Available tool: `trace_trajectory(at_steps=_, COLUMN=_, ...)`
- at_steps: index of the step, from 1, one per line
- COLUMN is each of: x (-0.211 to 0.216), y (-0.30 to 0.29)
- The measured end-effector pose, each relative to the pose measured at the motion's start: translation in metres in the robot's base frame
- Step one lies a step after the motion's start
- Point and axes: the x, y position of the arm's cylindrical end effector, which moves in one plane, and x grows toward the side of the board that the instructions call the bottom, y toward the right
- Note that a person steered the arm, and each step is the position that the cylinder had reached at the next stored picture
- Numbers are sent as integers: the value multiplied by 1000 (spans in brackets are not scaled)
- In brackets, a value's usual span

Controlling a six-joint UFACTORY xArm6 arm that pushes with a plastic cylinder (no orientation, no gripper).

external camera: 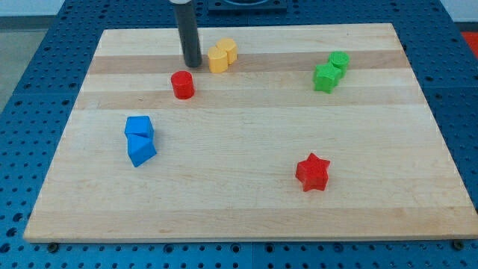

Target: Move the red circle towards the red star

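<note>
The red circle (pixel 182 84) is a short red cylinder on the wooden board, at the view's upper left of centre. The red star (pixel 312 172) lies at the view's lower right of centre, far from the circle. My tip (pixel 193 63) is the lower end of the dark rod that comes down from the view's top. It stands just above and slightly right of the red circle, with a small gap between them.
Two yellow blocks (pixel 222 55) sit together just right of my tip. Two green blocks (pixel 331 71) lie at the view's upper right. Two blue blocks (pixel 140 139) lie at the view's left. The board's edges (pixel 246 237) border a blue perforated table.
</note>
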Motion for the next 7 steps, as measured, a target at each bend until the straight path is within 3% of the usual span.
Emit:
trace_trajectory(at_steps=2, x=1, y=-77)
trace_trajectory(at_steps=3, x=12, y=-80)
trace_trajectory(at_steps=7, x=45, y=2)
